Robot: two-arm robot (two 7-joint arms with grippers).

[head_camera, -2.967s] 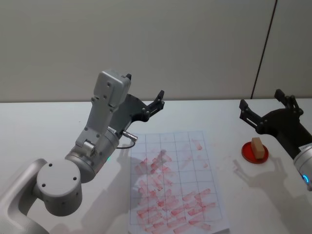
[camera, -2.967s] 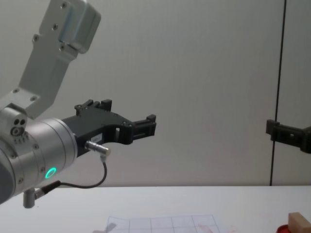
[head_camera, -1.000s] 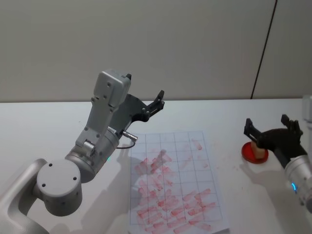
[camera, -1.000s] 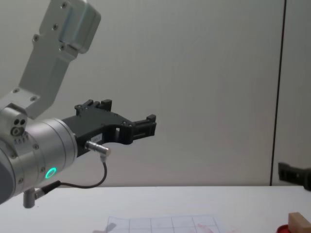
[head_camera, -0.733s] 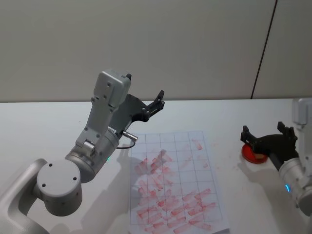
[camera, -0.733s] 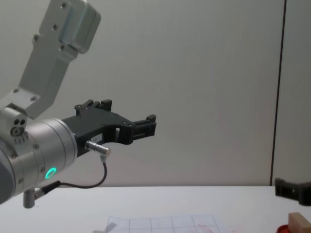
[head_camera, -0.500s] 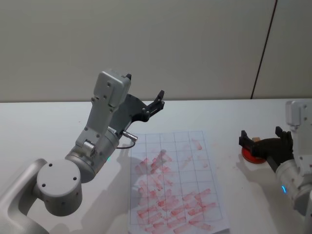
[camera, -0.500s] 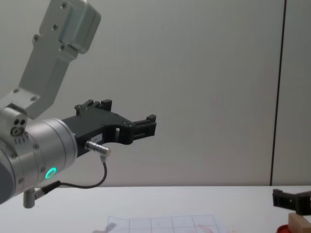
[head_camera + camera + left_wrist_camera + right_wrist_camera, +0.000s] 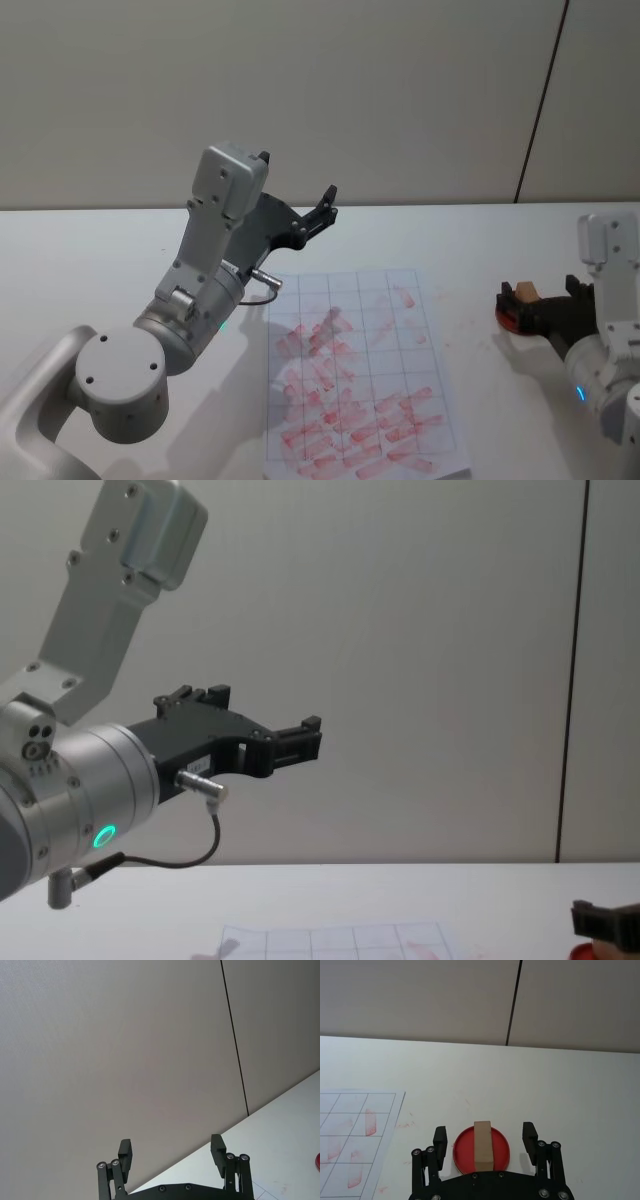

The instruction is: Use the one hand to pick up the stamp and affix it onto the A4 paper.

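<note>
Head view, from the left: the left gripper (image 9: 296, 176) hangs parked high near the middle of the white table (image 9: 90, 255), on the arm with the green light. Its fingers stand wide apart and hold nothing, as the left wrist view (image 9: 171, 1144) and the chest view (image 9: 260, 712) also show.

Right of that arm, the A4 paper (image 9: 352, 375) lies flat on the table at mid-scene. Its grid already carries many pinkish-red marks, thickest toward the near side.

Well apart from the sheet, on the right, the stamp (image 9: 524, 292) stands on the red round pad (image 9: 507, 313). The right gripper (image 9: 540, 290), on the arm with the blue light, is low at the pad.

In the right wrist view the right gripper (image 9: 484, 1132) has its fingers spread, one on each side of the stamp (image 9: 482, 1145), with a clear gap on both sides. The block sits centred on the red round pad (image 9: 465, 1149).

Judged from this, the task is at the reach-and-grasp step. The approach looks lined up, but the stamp is not yet gripped. What is left is closing on the block, lifting it, carrying it left to the sheet and pressing it down.
</note>
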